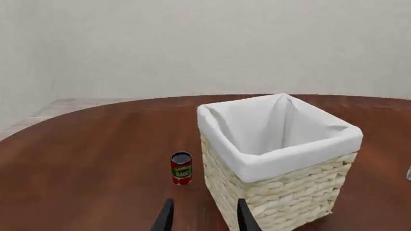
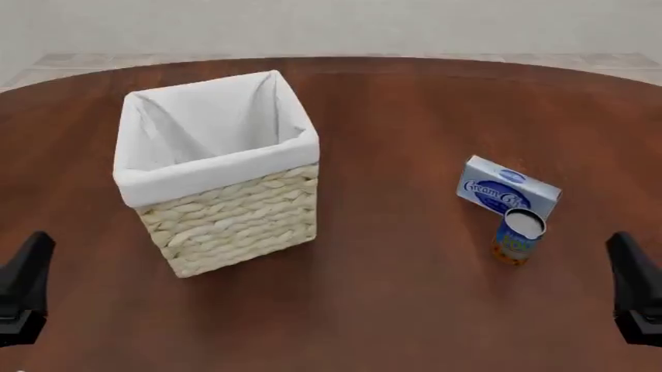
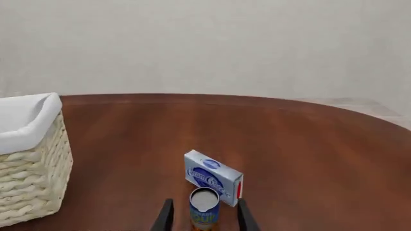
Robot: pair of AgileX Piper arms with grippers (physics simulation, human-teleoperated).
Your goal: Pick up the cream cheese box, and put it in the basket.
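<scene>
The cream cheese box (image 2: 507,192) lies on the table right of centre, white and pale blue with a dark-blue oval, empty-handed grippers well short of it. In the right wrist view the box (image 3: 212,178) sits just beyond a blue-and-orange can. My right gripper (image 3: 204,219) is open, its two dark fingers framing that can from a distance. The wicker basket (image 2: 232,225) with its white liner stands left of centre, upright. My left gripper (image 1: 204,219) is open too, aimed at the basket (image 1: 282,197) and holding nothing.
The blue-and-orange can (image 2: 517,236) with a white top stands upright right in front of the box, almost touching it. A small red can (image 1: 181,168) stands beside the basket. The arms' dark ends sit at the front corners, left (image 2: 23,287) and right (image 2: 636,287).
</scene>
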